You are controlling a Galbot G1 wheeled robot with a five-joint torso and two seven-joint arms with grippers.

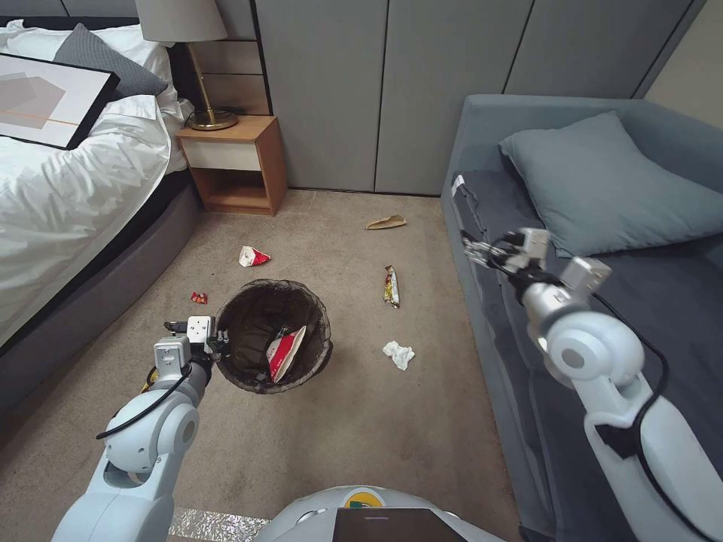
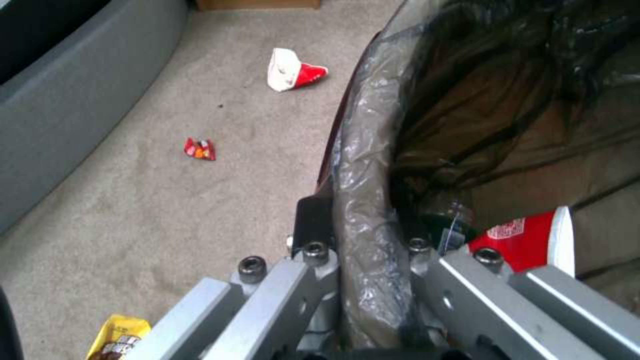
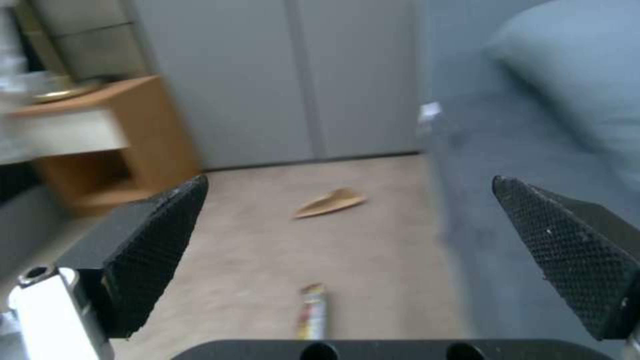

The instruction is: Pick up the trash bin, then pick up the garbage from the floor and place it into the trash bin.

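Above the beige carpet, the left gripper (image 2: pixel 370 260) clamped the bag-lined round trash bin (image 1: pixel 273 335) rim; the left wrist view caught a yellow wrapper (image 2: pixel 117 342). Right gripper (image 3: pixel 347 255) hung wide open.

The trash bin (image 1: pixel 273 336) is held up off the floor (image 1: pixel 361 421) directly ahead of the robot, between the bed (image 1: pixel 68 188) on the left and the sofa (image 1: pixel 602 301) on the right. A paper cup (image 1: pixel 285 352) lies inside the bin. The left claw (image 1: pixel 211 339) sits at the bin's left rim, one finger on each side of the rim. Left of the bin lies a small wrapper (image 1: pixel 199 298); behind it, a crushed cup (image 1: pixel 253 257). To the right lie a snack wrapper (image 1: pixel 391 286) and, nearer the robot, a tissue (image 1: pixel 398 354). A paper scrap (image 1: pixel 385 222) lies farther back, near the wall. The nightstand (image 1: pixel 235 162) stands beside the bed, a lamp (image 1: pixel 192 60) on it. The right claw (image 1: pixel 482 252) hangs over the sofa's front edge. A cushion (image 1: pixel 602 181) rests on the sofa.
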